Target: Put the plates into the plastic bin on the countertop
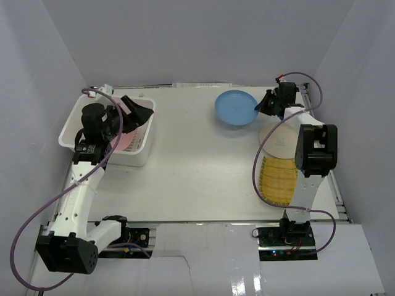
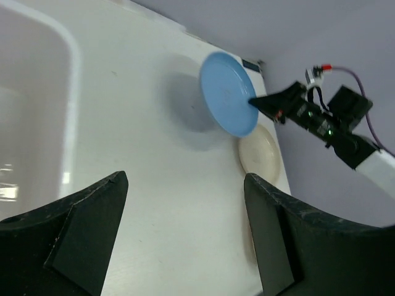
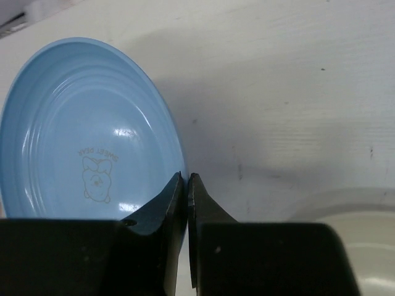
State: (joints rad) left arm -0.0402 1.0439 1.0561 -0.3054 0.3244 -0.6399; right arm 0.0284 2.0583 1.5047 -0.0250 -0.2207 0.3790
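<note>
At the far right of the desk [image 1: 197,179], the right tool [image 3: 187,179] is squeezing tight on the rim of the blue plate [image 3: 80,135], which is tilting off to its left. The bin [image 1: 136,157] is sitting far across on the left, just under the left tool [image 1: 141,114], whose jaws are standing wide apart, holding nothing.

The blue plate [image 3: 92,123] looks smooth and glossy; the tabletop [image 3: 296,92] is matt white, faintly scuffed; the plastic bin [image 1: 137,155] has a soft sheen.
</note>
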